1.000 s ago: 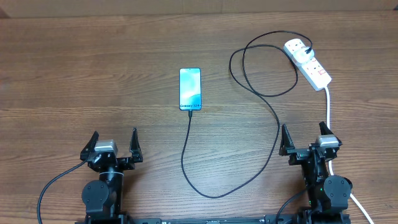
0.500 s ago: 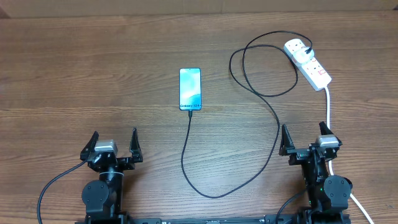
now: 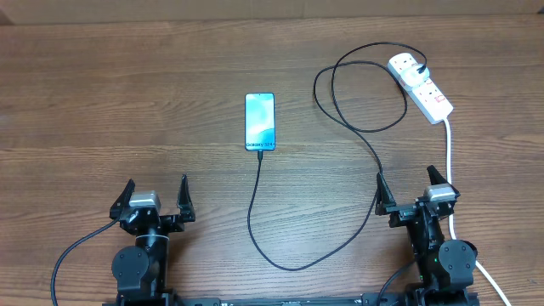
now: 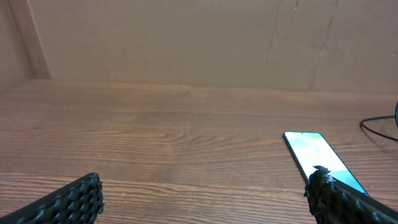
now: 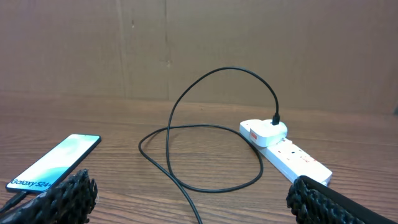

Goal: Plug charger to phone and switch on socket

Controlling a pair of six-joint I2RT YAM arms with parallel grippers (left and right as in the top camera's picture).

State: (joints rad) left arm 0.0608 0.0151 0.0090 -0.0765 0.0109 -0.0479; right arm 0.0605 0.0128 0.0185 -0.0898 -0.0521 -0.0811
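Observation:
The phone lies flat mid-table with its blue-teal screen lit; it also shows in the left wrist view and the right wrist view. The charger cable runs from the phone's near end, loops across the table, and ends at the socket, a white power strip at the back right. Its tip sits at the phone's bottom edge. My left gripper is open and empty near the front left. My right gripper is open and empty near the front right, next to the cable.
The strip's thick white cord runs down past the right arm toward the front edge. A brown cardboard wall stands behind the table.
The right gripper has shifted slightly left and turned a little. The left arm, phone, cable and strip have not moved.

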